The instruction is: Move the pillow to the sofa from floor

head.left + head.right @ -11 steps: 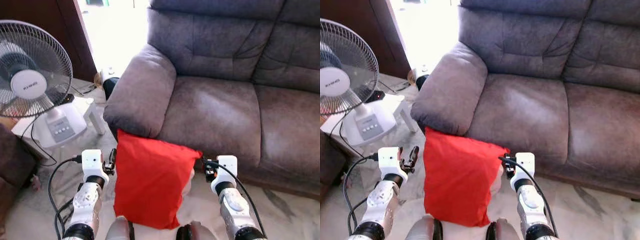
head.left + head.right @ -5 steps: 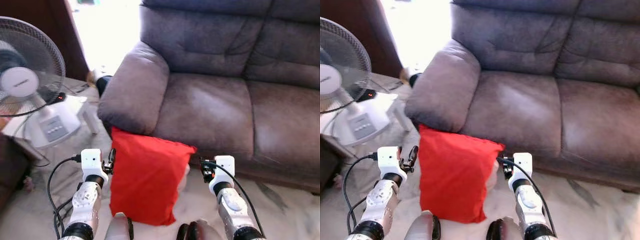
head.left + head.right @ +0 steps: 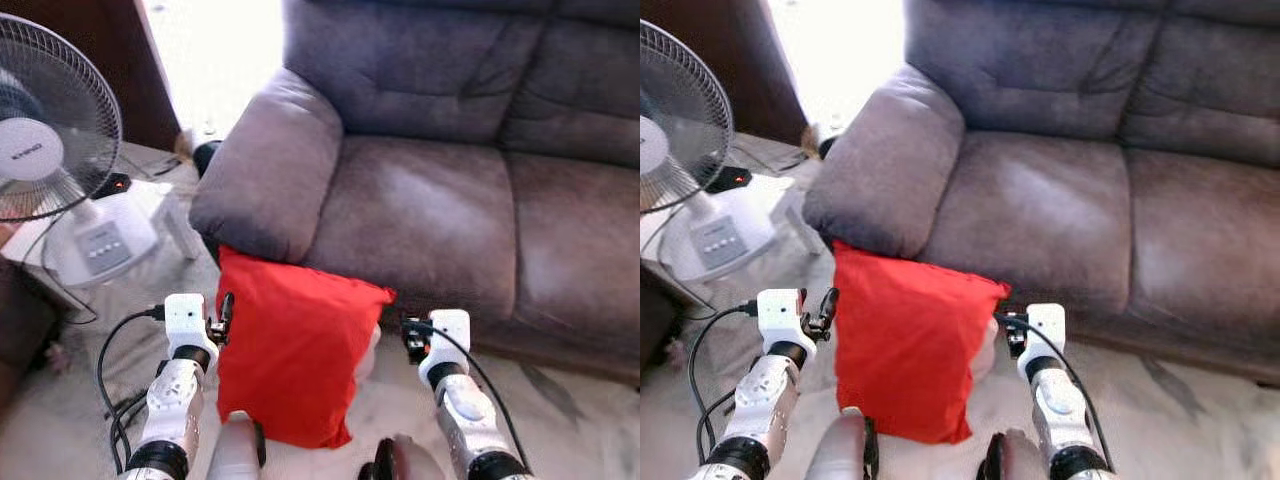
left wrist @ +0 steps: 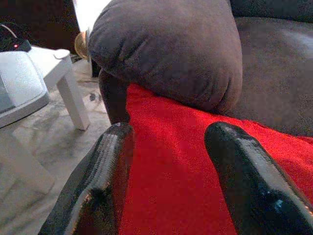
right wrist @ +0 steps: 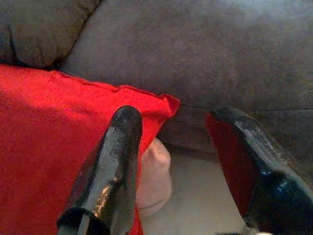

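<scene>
Standing red pillow (image 3: 290,350) between left hand (image 3: 225,318) and right hand (image 3: 408,340), both spread, against sofa (image 3: 430,200).

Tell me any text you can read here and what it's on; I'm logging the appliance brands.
Fan hub: a short dark word on the white centre cap, too small and blurred to read.
Fan base panel: buttons with marks, too small to read.
Pillow, sofa: no text.
</scene>
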`<state>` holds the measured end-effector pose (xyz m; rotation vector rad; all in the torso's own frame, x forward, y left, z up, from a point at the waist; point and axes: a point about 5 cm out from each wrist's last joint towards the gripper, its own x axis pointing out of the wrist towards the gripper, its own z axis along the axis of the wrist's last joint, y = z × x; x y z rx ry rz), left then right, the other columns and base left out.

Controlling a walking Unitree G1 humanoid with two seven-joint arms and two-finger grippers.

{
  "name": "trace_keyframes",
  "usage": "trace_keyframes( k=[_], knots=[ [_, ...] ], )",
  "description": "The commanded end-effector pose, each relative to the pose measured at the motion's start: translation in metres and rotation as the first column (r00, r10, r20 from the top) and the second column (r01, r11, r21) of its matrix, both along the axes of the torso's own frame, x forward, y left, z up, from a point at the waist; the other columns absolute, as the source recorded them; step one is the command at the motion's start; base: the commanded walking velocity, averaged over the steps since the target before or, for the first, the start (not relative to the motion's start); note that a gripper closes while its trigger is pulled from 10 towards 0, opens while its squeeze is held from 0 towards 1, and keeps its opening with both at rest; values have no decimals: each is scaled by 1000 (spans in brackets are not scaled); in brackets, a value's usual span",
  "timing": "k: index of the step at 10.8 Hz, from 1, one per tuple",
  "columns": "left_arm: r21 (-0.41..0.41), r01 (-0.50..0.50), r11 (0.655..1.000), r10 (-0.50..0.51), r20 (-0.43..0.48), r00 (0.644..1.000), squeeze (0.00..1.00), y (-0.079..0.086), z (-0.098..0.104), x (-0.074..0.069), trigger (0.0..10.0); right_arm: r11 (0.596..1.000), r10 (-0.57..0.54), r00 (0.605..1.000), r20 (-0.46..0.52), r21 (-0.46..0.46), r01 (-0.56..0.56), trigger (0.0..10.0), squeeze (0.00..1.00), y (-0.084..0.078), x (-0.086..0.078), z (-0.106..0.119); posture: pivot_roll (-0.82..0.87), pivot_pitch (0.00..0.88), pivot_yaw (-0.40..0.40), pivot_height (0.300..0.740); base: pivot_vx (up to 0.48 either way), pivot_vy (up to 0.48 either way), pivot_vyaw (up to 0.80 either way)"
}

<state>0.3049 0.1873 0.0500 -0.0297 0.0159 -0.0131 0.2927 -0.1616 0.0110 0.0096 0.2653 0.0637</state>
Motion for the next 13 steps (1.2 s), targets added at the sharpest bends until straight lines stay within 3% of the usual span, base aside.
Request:
trace_keyframes(
  k=[1, 8, 12, 13],
  knots=[
    [0, -7, 1000, 7, -36, 999, 0, 3, -6, -3, 10000, 1000, -5, 999, -33, 7, 5, 10000, 0, 0, -5, -6, 124, 196, 8, 649, 0, 0, 0],
    [3, 5, 1000, -5, 4, 1000, 0, 3, 4, 3, 10000, 1000, 3, 1000, -19, 12, -3, 10000, 0, 4, -3, -4, 123, 131, 20, 649, 0, 0, 0],
    [10, 11, 1000, -11, 32, 999, 0, 3, 8, 4, 10000, 999, -11, 998, 59, 32, 9, 10000, 0, 1, 4, 8, 125, 36, 30, 649, 0, 0, 0],
    [22, 13, 1000, -13, 29, 1000, 0, 3, 10, 6, 10000, 999, -35, 995, 90, 44, 31, 10000, 0, -3, 10, 16, 150, 70, 35, 649, 0, 0, 0]
  ],
)
